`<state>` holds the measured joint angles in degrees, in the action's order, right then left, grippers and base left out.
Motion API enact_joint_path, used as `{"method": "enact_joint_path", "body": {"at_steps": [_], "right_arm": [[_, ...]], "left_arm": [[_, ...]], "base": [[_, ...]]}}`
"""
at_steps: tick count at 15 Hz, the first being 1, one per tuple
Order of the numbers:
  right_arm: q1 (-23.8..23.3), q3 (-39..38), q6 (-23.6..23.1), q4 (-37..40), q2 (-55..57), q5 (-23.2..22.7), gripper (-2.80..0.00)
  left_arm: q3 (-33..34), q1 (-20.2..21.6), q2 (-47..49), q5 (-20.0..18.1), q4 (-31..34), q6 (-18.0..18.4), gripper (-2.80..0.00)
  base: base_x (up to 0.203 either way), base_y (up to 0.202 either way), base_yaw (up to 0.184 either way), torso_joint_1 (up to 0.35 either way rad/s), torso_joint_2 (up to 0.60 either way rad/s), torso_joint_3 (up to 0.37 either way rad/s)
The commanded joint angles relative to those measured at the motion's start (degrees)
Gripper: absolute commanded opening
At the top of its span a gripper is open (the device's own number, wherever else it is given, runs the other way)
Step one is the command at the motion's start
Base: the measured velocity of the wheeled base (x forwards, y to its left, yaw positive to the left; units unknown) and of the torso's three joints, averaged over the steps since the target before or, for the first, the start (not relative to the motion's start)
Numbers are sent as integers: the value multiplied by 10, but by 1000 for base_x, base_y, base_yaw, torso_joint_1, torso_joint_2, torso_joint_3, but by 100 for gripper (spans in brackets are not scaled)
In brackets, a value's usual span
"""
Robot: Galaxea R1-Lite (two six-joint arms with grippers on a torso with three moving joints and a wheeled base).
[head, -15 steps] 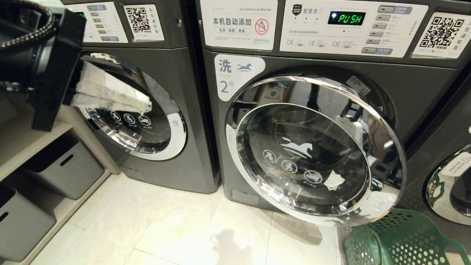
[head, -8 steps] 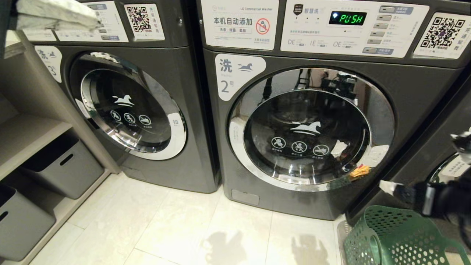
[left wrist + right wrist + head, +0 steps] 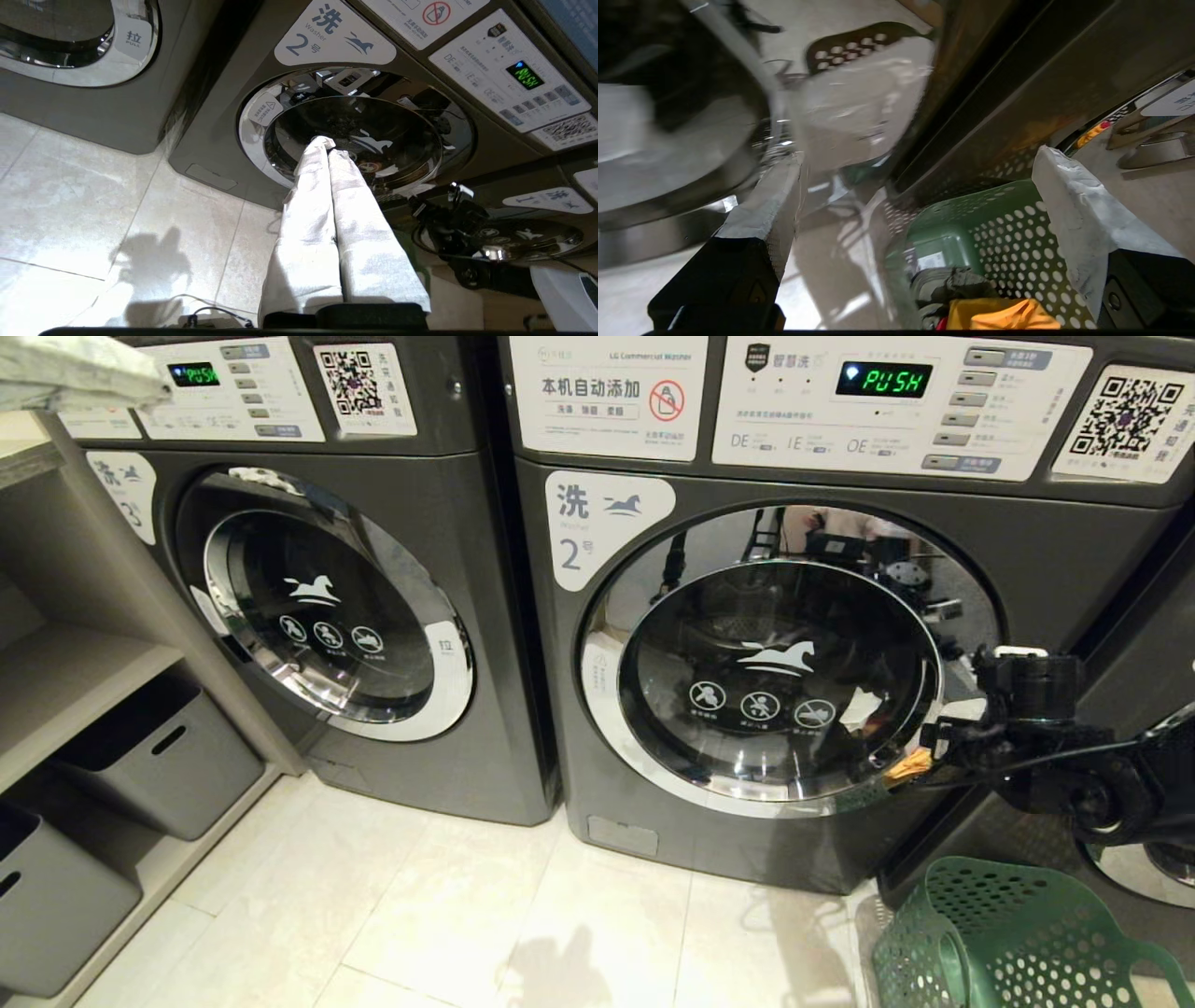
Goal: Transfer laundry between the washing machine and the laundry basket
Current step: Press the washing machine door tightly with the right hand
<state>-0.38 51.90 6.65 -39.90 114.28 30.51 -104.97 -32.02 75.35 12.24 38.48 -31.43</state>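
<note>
Washing machine [image 3: 794, 653]: door now shut. Right gripper [image 3: 920, 224] jaws apart, empty, above laundry basket [image 3: 1018, 943]; left gripper [image 3: 334, 149] pressed together. Unloading seems done

Our left gripper [image 3: 332, 154] has its two white-wrapped fingers [image 3: 308, 224] pressed together, raised at the upper left of the head view. Our right gripper [image 3: 920, 186] is spread wide, its arm [image 3: 1074, 775] extended at right.
</note>
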Motion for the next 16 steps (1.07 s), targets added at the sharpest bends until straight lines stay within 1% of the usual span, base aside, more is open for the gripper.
{"method": "enact_joint_path", "body": {"at_steps": [1, 3, 5, 8, 12, 16], "right_arm": [[-36, 19, -18, -74, 104, 2, 0], [-41, 48, -21, -114, 133, -8, 0], [-40, 39, -18, -117, 124, -57, 0], [-39, 20, -18, -115, 95, -89, 0], [-29, -8, -18, -118, 71, -97, 0], [-4, -106, -21, -105, -48, -136, 0]], "left_arm": [[18, 0, -11, 2, 1, 24, -280], [21, 0, -12, 2, 1, 43, -280], [21, 0, -10, 2, 1, 53, -280], [22, 0, -6, 2, 1, 53, -280], [22, 0, -5, 2, 1, 53, -280], [22, 0, -14, 3, 4, 53, -280]], "base": [[0, 0, 0, 0, 0, 0], [0, 0, 0, 0, 0, 0], [0, 0, 0, 0, 0, 0], [0, 0, 0, 0, 0, 0], [0, 0, 0, 0, 0, 0], [0, 0, 0, 0, 0, 0]]}}
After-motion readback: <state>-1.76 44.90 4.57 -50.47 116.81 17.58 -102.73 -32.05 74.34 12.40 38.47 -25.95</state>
